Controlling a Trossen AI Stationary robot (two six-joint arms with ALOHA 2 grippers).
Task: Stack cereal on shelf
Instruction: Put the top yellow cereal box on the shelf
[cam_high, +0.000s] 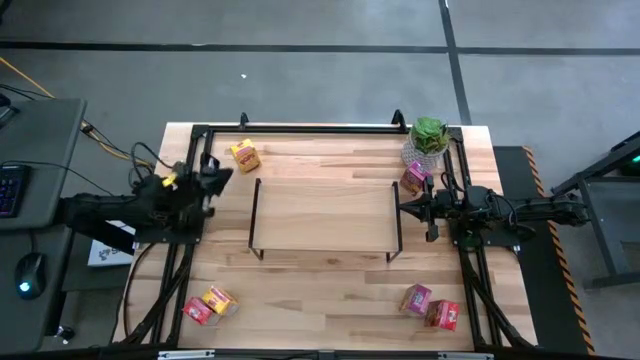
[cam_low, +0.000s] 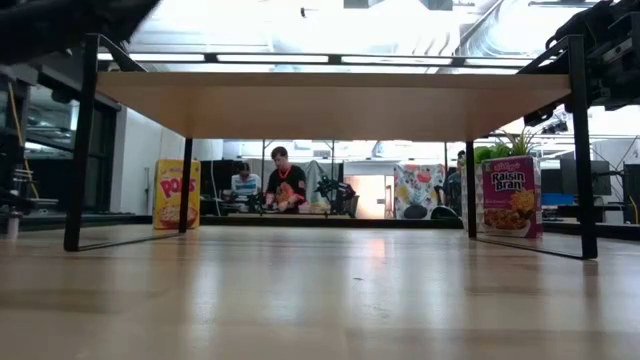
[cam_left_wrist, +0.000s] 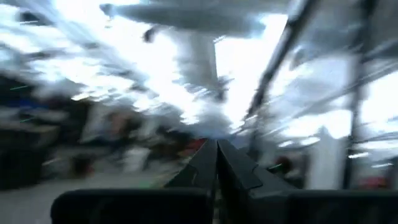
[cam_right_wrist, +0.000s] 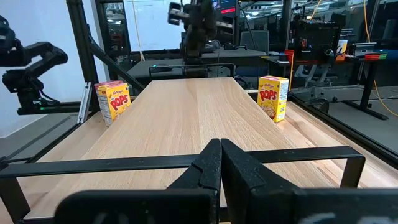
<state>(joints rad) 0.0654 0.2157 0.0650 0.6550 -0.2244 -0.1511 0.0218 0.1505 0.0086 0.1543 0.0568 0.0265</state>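
The shelf top is lying bare, offering open room above. Its wire legs are fencing both ends. A potted plant and a pink box are crowding the right end; the left wrist view is blurring, probably showing no obstacle.

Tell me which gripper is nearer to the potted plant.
Right. The right gripper sits just off the shelf's right end, close below the potted plant. The left gripper is across the shelf, by its left end.
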